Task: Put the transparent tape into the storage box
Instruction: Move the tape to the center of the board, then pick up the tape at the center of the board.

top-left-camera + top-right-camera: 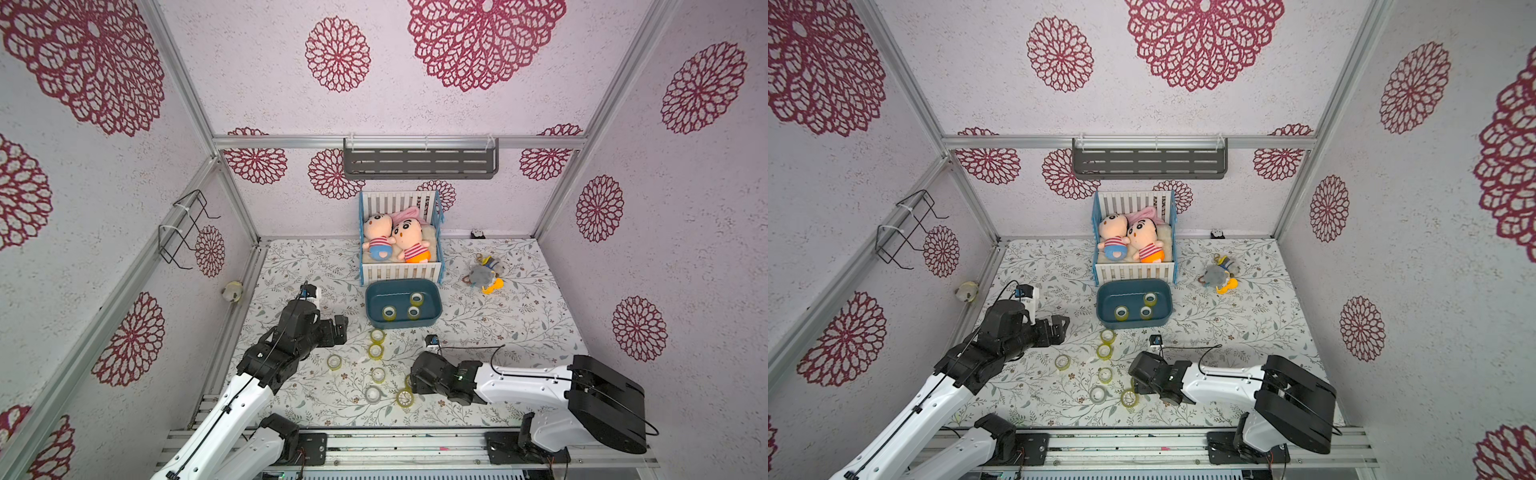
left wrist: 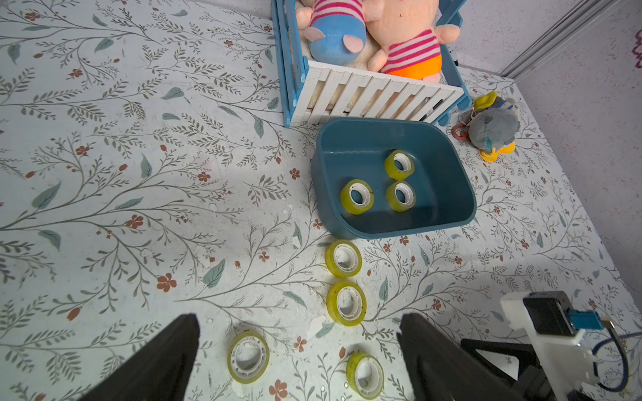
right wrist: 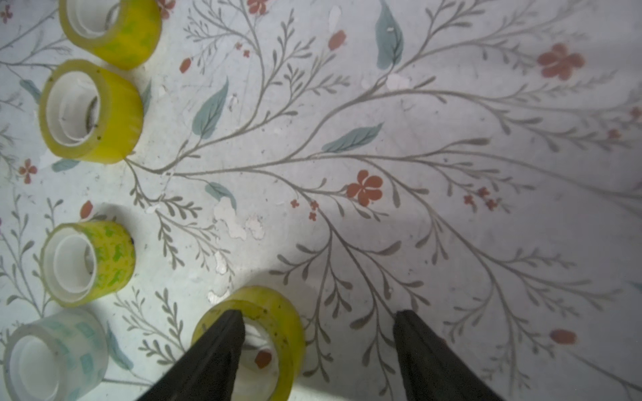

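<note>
The dark teal storage box point(image 1: 432, 297) point(image 2: 448, 180) stands in front of the crib with three yellowish tape rolls point(image 2: 356, 196) lying in it. Several more rolls lie on the floral table, among them a yellow pair point(image 1: 376, 344) near the box and a clear one point(image 1: 372, 394). My right gripper point(image 3: 318, 314) is open, low over the table. One finger point(image 3: 222, 343) sits in the hole of a yellow tape roll point(image 3: 281, 312), the other stands outside it. My left gripper point(image 2: 298, 319) is open and empty, held above the rolls left of the box.
A blue and white toy crib point(image 1: 401, 272) with two plush dolls stands behind the box. A grey and yellow plush toy point(image 1: 484, 275) lies to its right. A grey shelf point(image 1: 419, 160) hangs on the back wall, a wire rack point(image 1: 187, 228) on the left wall.
</note>
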